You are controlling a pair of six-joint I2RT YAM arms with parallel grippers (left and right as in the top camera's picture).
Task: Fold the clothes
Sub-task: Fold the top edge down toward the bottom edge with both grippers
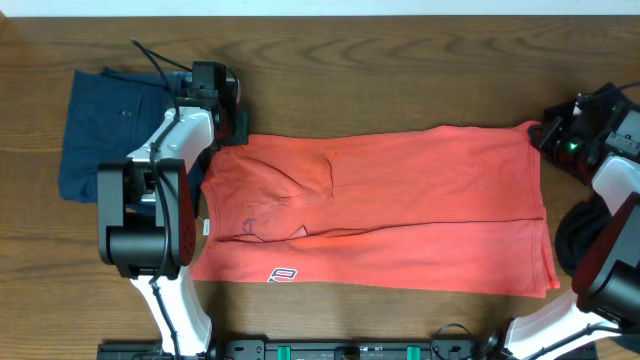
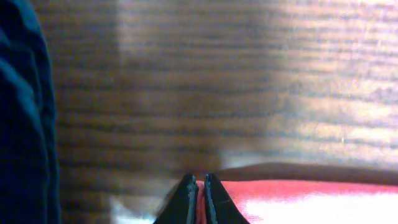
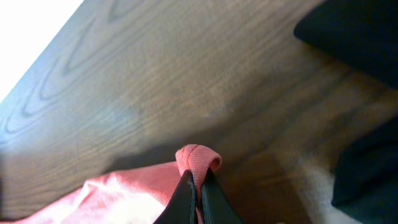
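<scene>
Checking grip status: what do we hold at each tool? (A)

Left tool (image 2: pixel 200 182): jaws closed, a thin strip of the coral T-shirt (image 1: pixel 400 210) pinched between them at its far left corner. Right tool (image 3: pixel 198 179): jaws closed on a bunched fold at the far right corner. (B)

Where do we locate the garment? (A)

It lies flat, lengthwise across the tabletop (image 1: pixel 400 80). The navy garment (image 1: pixel 100 130) lies just beyond the left tool, and a black garment (image 3: pixel 354 31) is near the right. (B)

Which step do we judge this to be? (A)

Far edge secured, fold not yet made. Next, we would lift both corners together, hold the edge taut, and carry it toward the near hem, matching height so neither grip slips. (B)
</scene>
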